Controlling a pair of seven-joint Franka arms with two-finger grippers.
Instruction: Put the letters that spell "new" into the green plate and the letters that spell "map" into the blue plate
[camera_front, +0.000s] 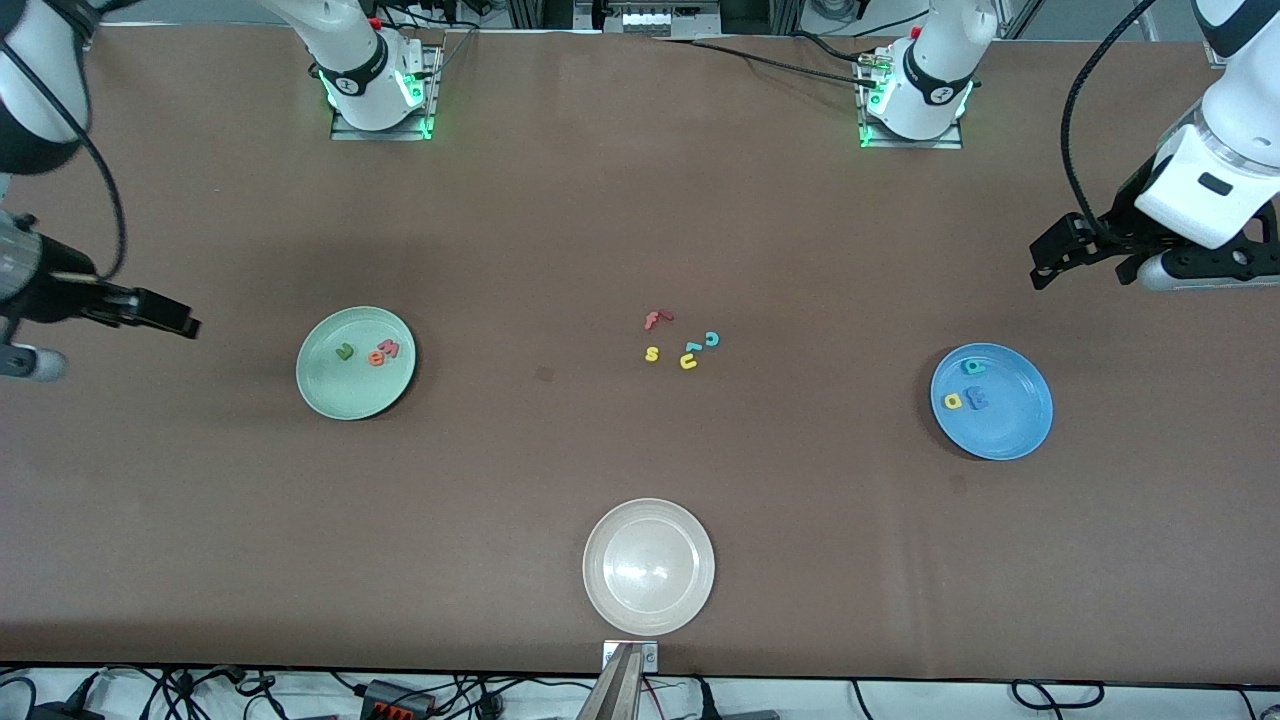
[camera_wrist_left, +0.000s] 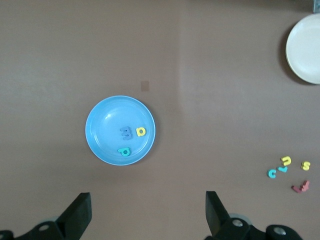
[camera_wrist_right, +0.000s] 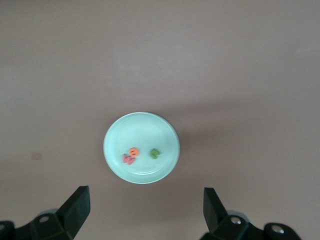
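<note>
Mint-green plate (n, e, w inside), blue plate, m, a, p

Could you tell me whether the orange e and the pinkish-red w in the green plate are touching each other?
Touching: in the right wrist view the orange e sits against the pinkish-red w with no gap on the green plate.

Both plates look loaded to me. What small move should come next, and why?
Probably none but parking both arms. The green plate holds the n, e and w; the blue plate holds the m, a and p. Left hand and right hand are open, empty.
</note>
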